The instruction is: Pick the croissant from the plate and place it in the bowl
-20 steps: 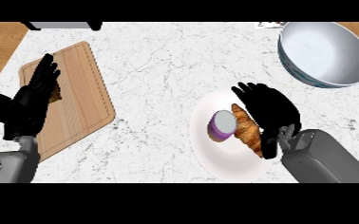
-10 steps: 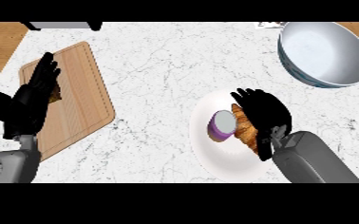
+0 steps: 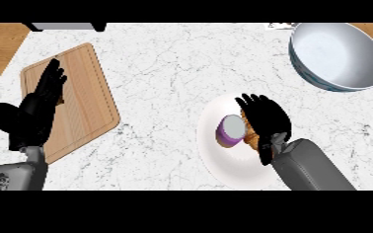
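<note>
Tabletop: white marble (image 3: pixel 167 79), bowl (image 3: pixel 306 74) well apart at upper right.
Croissant (image 3: pixel 251 138): on the plate (image 3: pixel 218 168), touching a purple round item (image 3: pixel 232 128).
Right robot hand (image 3: pixel 264 118): spread over the croissant, not closed round it.
Left robot hand (image 3: pixel 36 111): open, resting at left.
Risk: your closing grip may catch the purple item.
Change: right robot hand has shifted left onto the croissant.

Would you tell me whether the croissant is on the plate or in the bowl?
On the plate: the croissant shows under the right hand, and the bowl holds nothing.
</note>
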Motion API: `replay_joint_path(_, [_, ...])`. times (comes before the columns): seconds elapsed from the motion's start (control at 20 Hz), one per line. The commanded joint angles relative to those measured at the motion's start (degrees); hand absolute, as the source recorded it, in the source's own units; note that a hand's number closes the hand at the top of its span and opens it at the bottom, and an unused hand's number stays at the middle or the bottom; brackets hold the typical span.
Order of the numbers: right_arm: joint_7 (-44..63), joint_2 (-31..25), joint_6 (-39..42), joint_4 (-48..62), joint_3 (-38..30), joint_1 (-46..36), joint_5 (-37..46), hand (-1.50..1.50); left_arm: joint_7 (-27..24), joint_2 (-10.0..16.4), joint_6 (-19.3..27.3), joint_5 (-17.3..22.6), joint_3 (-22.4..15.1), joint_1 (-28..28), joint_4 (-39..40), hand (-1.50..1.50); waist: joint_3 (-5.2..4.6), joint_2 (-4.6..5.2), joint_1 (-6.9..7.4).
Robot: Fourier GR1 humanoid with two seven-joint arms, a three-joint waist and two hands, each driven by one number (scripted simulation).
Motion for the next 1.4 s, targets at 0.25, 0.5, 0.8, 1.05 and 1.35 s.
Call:
replay_joint_path(0.25, [-6.7,4.4,-0.4,8.9,-1.6,-1.7,3.5,1.5,0.1,0.2,-3.6,0.5,2.5,-0.6,0.5,0.0,0.0,0.01,0.02])
replay_joint_path(0.5, [-9.8,5.7,-2.5,10.3,-3.3,-1.9,4.2,1.5,-0.7,-1.5,-2.2,-1.3,2.4,0.0,0.9,0.0,-0.01,0.02,-0.07])
replay_joint_path(0.8, [-16.2,4.2,-10.1,17.2,-6.4,-4.8,7.6,1.5,0.0,-2.9,-2.3,-2.1,1.9,1.1,-1.1,0.0,0.0,0.06,0.07])
replay_joint_path(1.05, [8.8,10.7,-14.5,22.6,-25.1,-14.2,4.2,1.5,0.7,-2.2,-2.6,-1.9,1.4,-0.9,-1.2,0.0,0.07,1.23,1.22])
replay_joint_path(1.35, [28.2,9.5,-24.3,29.5,-36.5,-27.2,6.6,1.5,0.9,-2.3,-3.8,-1.6,0.2,-3.0,-1.3,0.0,-0.01,1.86,3.96])
